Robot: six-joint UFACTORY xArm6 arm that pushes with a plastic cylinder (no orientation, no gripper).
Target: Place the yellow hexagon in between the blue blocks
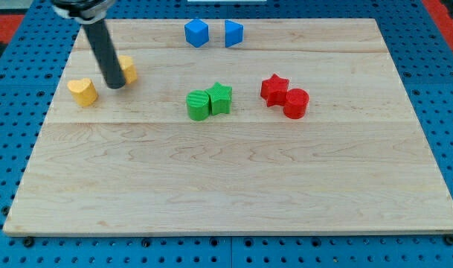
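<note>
On the wooden board [233, 186], taking the yellow hexagon [128, 69] as our landmark, we list the following. Item one, the yellow hexagon itself: it sits near the view's top left of the board, partly hidden by our rod, so only its right portion shows; we judge it a small, rigid, light block with flat sides that will slide readily on the smooth wood and may spin if pushed off-centre, so the contact belongs square on the face opposite the direction of travel, here its lower-left side. Item two, our tip [115, 85]: a plain rod end with nothing to spread or pinch, resting at board height just to the left of and slightly below the hexagon, apparently touching it or very nearly so; we cannot tell which. Item three, a yellow heart-like block [82, 91], to the left of and below the hexagon, beyond the tip. Item four, two blue blocks, a blue cube [197, 33] and a second blue block [233, 33], well to the right of and above the hexagon, with a narrow gap between them. Item five, a green cylinder [198, 106] and green star [220, 97], touching, right of and below the hexagon. Item six, a red star [274, 88] and red cylinder [295, 103], further right again.
</note>
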